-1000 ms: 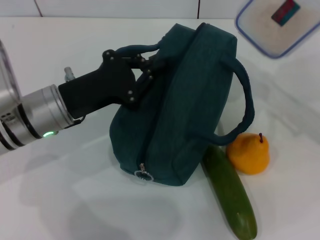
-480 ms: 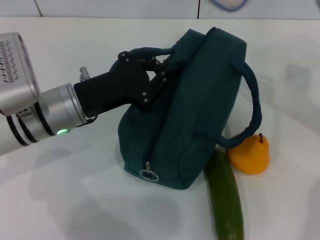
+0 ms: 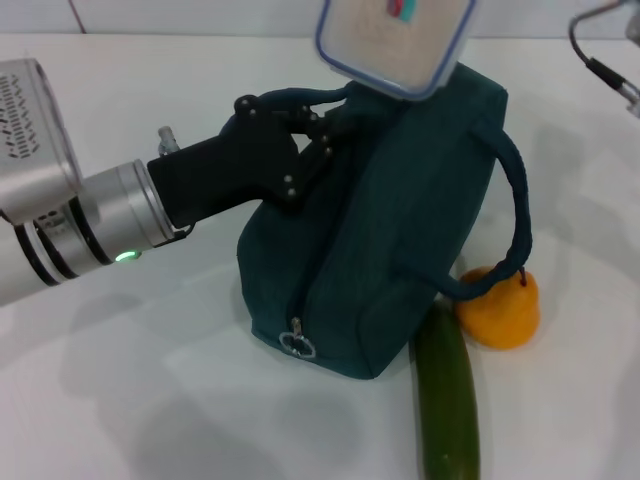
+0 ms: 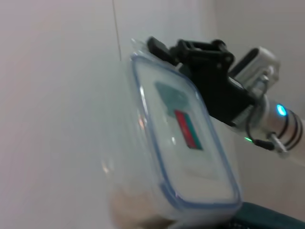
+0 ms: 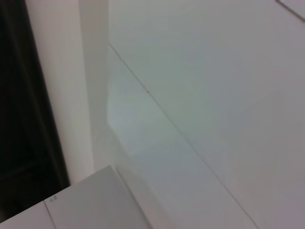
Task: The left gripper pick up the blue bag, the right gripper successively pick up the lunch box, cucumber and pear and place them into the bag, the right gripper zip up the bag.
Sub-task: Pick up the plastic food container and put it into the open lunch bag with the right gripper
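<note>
Lunch box (image 3: 397,40) over blue bag (image 3: 390,220), contents unclear; left gripper (image 3: 305,130) grips bag's rim.

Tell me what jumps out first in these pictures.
The blue bag stands mid-table, its rim clamped in the left gripper. The lunch box hangs just above the bag's top, held by the right gripper. The cucumber and pear lie beside the bag on the robot's right.
</note>
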